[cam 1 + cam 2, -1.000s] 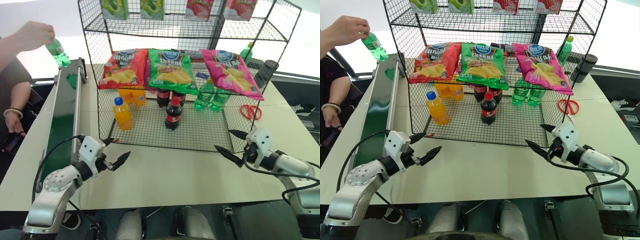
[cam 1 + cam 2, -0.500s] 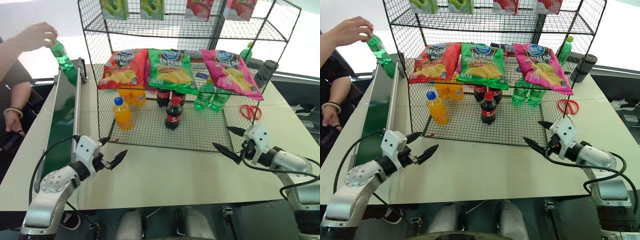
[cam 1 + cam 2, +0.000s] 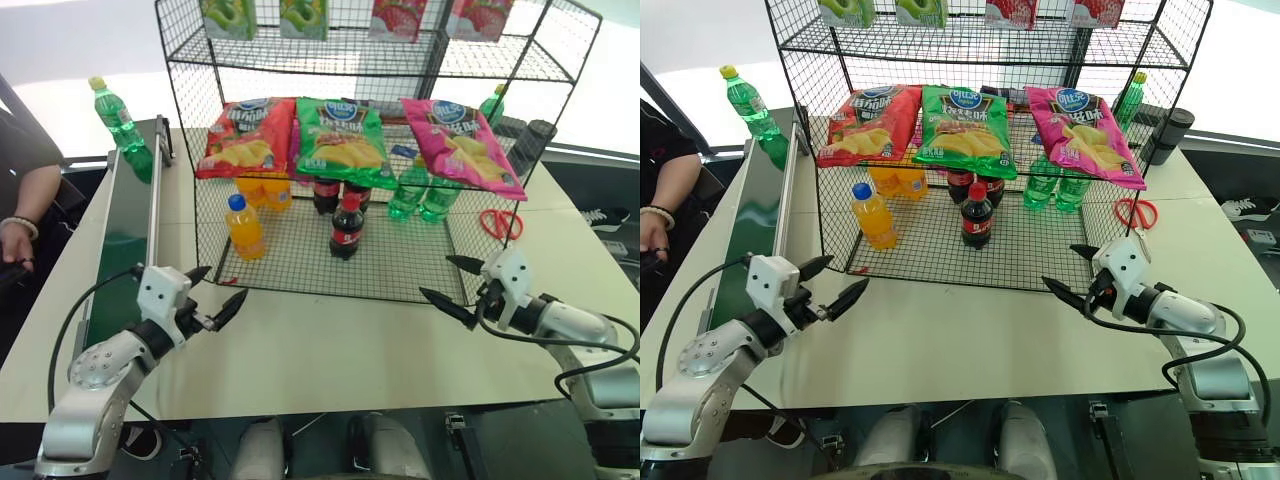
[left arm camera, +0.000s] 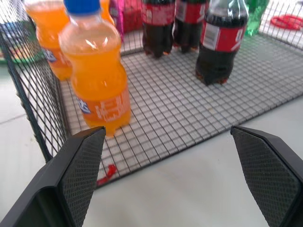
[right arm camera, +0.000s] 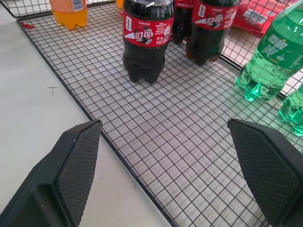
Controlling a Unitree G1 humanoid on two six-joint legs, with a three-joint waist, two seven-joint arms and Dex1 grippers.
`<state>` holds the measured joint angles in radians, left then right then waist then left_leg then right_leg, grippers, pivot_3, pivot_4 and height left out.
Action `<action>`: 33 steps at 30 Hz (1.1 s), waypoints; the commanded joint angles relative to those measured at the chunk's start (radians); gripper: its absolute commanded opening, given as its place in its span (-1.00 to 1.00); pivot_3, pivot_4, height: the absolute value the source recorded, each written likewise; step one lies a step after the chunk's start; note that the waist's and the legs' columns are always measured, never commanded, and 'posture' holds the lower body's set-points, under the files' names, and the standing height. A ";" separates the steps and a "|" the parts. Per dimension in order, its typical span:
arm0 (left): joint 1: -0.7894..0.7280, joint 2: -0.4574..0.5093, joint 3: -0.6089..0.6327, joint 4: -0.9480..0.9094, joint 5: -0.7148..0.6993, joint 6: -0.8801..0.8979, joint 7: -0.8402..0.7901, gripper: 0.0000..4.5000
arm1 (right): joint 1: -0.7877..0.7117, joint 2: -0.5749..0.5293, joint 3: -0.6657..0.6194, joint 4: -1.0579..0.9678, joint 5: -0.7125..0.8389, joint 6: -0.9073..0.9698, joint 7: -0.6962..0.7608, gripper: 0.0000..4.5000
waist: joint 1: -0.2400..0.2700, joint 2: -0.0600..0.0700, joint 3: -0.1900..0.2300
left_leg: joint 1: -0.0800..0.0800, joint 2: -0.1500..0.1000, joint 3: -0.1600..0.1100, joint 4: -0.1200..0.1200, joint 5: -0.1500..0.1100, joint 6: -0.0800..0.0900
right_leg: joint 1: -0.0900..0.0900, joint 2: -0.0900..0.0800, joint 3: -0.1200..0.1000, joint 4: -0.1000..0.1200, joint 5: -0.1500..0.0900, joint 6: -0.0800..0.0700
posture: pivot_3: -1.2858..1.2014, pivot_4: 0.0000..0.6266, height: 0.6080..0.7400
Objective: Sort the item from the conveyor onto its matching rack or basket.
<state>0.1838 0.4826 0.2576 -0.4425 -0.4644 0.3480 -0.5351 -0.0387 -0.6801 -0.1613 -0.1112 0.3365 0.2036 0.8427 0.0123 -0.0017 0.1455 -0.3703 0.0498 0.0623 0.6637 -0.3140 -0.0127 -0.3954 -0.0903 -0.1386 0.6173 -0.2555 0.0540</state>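
Head cameras look forward and down over the table (image 3: 330, 350) at the wire rack (image 3: 380, 150); both wrist cameras face the rack's bottom tier up close, sharing the front cola bottle (image 4: 220, 42).

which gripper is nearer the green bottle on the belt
Left. The left gripper hovers beside the belt's near stretch; the right gripper hovers across the table. The yellow-capped clear-green plastic bottle stands at the belt's far end.
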 commanded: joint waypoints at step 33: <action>-0.071 -0.173 0.297 0.290 0.107 -0.257 0.358 1.00 | -0.038 0.132 0.295 -0.328 0.083 0.076 0.086 0.97 | 0.000 -0.009 -0.005 | 0.000 -0.001 -0.001 0.001 0.000 0.000 | 0.000 -0.002 -0.002 0.000 0.000 0.000 | 0.03 -0.52 0.94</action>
<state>0.1201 0.3068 0.5614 -0.1436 -0.3690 0.1182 -0.1850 -0.0820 -0.5595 0.1286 -0.3972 0.4146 0.3133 0.9229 0.0127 -0.0104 0.1404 -0.3705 0.0492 0.0614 0.6644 -0.3141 -0.0127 -0.3950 -0.0926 -0.1407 0.6178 -0.2554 0.0540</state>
